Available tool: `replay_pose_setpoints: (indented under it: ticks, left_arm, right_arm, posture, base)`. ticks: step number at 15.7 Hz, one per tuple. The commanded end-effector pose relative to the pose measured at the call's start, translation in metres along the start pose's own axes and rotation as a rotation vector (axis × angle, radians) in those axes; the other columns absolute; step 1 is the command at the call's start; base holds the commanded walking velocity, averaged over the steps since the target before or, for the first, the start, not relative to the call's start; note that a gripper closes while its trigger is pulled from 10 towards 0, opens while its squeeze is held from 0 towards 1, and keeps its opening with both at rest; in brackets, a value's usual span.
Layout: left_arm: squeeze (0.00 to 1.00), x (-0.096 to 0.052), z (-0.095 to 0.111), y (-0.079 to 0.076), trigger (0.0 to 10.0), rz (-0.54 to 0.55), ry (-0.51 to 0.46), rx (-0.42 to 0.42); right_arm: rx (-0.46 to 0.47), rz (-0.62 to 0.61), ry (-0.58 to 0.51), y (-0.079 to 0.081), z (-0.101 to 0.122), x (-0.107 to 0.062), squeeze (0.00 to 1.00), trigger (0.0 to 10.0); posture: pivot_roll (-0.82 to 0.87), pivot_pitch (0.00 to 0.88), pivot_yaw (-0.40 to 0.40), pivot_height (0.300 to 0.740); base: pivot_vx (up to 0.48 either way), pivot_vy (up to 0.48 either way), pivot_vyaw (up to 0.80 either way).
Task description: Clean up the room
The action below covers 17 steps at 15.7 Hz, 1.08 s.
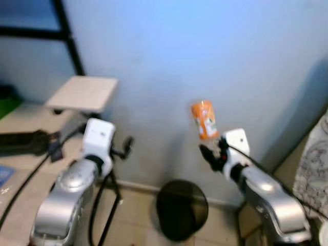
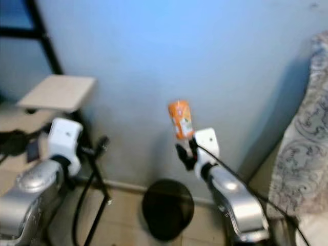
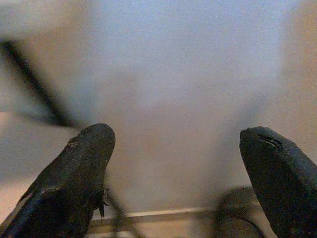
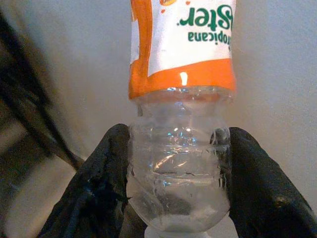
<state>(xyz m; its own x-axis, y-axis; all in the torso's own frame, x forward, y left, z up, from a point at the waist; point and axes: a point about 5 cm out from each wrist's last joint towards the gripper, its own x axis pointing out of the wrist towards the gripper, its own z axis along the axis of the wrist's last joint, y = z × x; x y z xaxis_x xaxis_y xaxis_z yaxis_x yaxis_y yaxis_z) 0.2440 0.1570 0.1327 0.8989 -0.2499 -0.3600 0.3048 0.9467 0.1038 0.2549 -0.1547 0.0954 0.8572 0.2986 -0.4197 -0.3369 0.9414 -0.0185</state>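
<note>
Bottle [image 4: 181, 99], clear plastic with an orange and white label, is held up in the air in front of the pale blue wall [image 1: 205, 51], upside down so its clear neck end points downward into the right gripper [image 1: 211, 152]. The jaws are closed on that clear lower part, one black finger [image 4: 94, 193] on each side of it, and the labelled end leans a little to the left as it rises. Below the bottle and slightly to its left, a round black bin [image 1: 182, 209] stands on the tiled floor [image 1: 138, 215] against the wall. The silver right arm [image 1: 271, 202] reaches in from the near right. Farther right, a patterned cloth [image 2: 302, 164] hangs at the edge of the scene.

On the left, the left gripper [image 3: 176, 163] is raised and carries nothing, its jaws spread wide apart and facing the wall. Beyond it a small pale tray [image 1: 84, 93] sits on a black stand [image 1: 110, 189], and a bench [image 1: 25, 123] with a dark object [image 1: 23, 142] on it lies at the far left.
</note>
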Motion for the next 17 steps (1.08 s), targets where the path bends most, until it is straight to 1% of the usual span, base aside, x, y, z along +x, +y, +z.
replay_pose_setpoints:
  ticks: [1, 2, 3, 5, 6, 7, 8, 9, 10, 11, 12, 13, 15, 17]
  left_arm:
    - [0.00, -0.003, -0.007, -0.008, 10.0, -0.074, 0.043, 0.010]
    - [0.00, -0.005, -0.011, -0.011, 10.0, -0.110, 0.065, 0.006]
    - [0.00, -0.005, -0.014, -0.011, 10.0, -0.126, 0.079, 0.004]
    - [0.00, -0.002, -0.022, -0.010, 10.0, -0.151, 0.091, 0.069]
    - [0.00, 0.000, -0.027, -0.011, 10.0, -0.192, 0.098, 0.074]
    - [0.00, 0.001, -0.030, -0.012, 10.0, -0.213, 0.107, 0.073]
    - [0.00, 0.003, -0.032, -0.013, 10.0, -0.259, 0.119, 0.062]
    - [0.00, 0.004, -0.034, -0.015, 10.0, -0.296, 0.126, 0.092]
    - [0.00, 0.005, -0.038, -0.018, 10.0, -0.370, 0.140, 0.143]
    - [0.00, 0.005, -0.040, -0.021, 10.0, -0.417, 0.148, 0.178]
    - [0.00, 0.003, -0.045, -0.024, 10.0, -0.483, 0.161, 0.192]
    - [0.00, 0.003, -0.048, -0.025, 10.0, -0.523, 0.167, 0.202]
    - [0.00, -0.006, -0.060, -0.029, 10.0, -0.635, 0.214, 0.255]
    - [0.00, -0.009, -0.063, -0.031, 10.0, -0.668, 0.228, 0.273]
  right_arm:
    - [-0.032, 0.028, 0.056, 0.000, -0.005, 0.002, 0.00, 10.0]
    - [-0.095, 0.072, 0.116, 0.001, -0.013, 0.004, 0.00, 10.0]
    - [-0.121, 0.095, 0.144, 0.002, -0.017, 0.005, 0.00, 10.0]
    - [-0.159, 0.116, 0.232, 0.002, -0.038, 0.019, 0.00, 10.0]
    - [-0.183, 0.135, 0.276, 0.007, -0.049, 0.028, 0.00, 10.0]
    - [-0.195, 0.150, 0.299, 0.011, -0.055, 0.031, 0.00, 10.0]
    - [-0.239, 0.160, 0.338, 0.017, -0.065, 0.039, 0.00, 10.0]
    - [-0.265, 0.160, 0.368, 0.022, -0.073, 0.044, 0.00, 10.0]
    - [-0.307, 0.154, 0.403, 0.029, -0.084, 0.053, 0.00, 10.0]
    - [-0.320, 0.148, 0.421, 0.033, -0.089, 0.058, 0.00, 10.0]
    - [-0.330, 0.135, 0.446, 0.035, -0.097, 0.062, 0.00, 10.0]
    - [-0.332, 0.125, 0.461, 0.036, -0.101, 0.064, 0.00, 10.0]
    - [-0.310, 0.074, 0.481, 0.033, -0.106, 0.070, 0.00, 10.0]
    - [-0.285, 0.034, 0.469, 0.034, -0.104, 0.076, 0.00, 10.0]
  posture:
    - [0.06, 0.000, 0.007, 0.740]
    - [0.05, 0.000, 0.006, 0.740]
    - [0.05, 0.000, 0.005, 0.740]
    - [0.05, 0.000, -0.009, 0.740]
    - [0.04, 0.000, -0.013, 0.740]
    - [0.04, 0.000, -0.016, 0.740]
    - [0.04, 0.000, -0.024, 0.740]
    - [0.04, 0.000, -0.028, 0.740]
    - [0.04, 0.000, -0.032, 0.740]
    - [0.04, 0.000, -0.032, 0.740]
    - [0.04, 0.000, -0.034, 0.740]
    - [0.04, 0.000, -0.034, 0.740]
    - [0.05, 0.000, -0.031, 0.740]
    - [0.05, 0.000, -0.029, 0.740]
  base:
    - [0.000, 0.000, 0.00]
    - [0.000, 0.000, 0.00]
    - [0.000, 0.000, 0.00]
    - [0.000, 0.000, 0.00]
    - [0.000, 0.000, 0.00]
    - [0.000, 0.000, 0.00]
    - [0.000, 0.000, 0.00]
    - [0.000, 0.000, 0.00]
    - [0.000, 0.000, 0.00]
    - [0.000, 0.000, 0.00]
    - [0.000, 0.000, 0.00]
    - [0.000, 0.000, 0.00]
    - [0.000, 0.000, 0.00]
    - [0.000, 0.000, 0.00]
